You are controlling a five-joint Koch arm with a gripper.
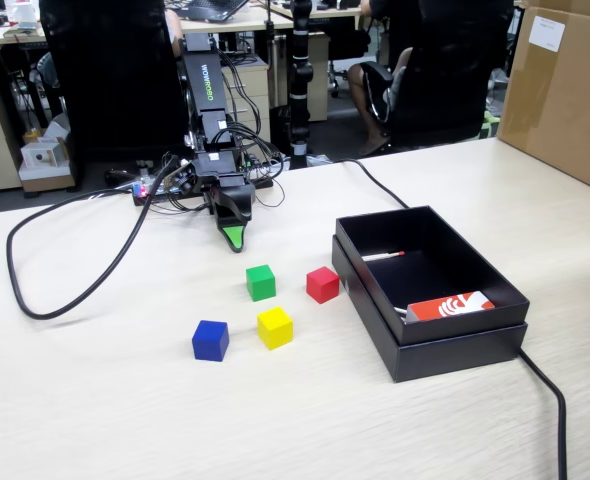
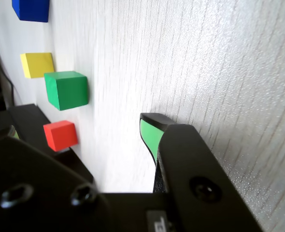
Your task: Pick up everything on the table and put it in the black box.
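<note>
Four small cubes lie on the table: green, red, yellow and blue. The black box stands to their right in the fixed view, the red cube nearest it. My gripper points down at the table just behind the green cube, touching no cube. In the wrist view its green-padded finger shows bare, with table beside it and nothing between the jaws; the other tip is hidden. The wrist view also shows the blue, yellow, green and red cubes.
An orange-and-white card and a thin white stick lie inside the box. A black cable loops over the table's left, another runs past the box's right. A brown carton stands at the far right.
</note>
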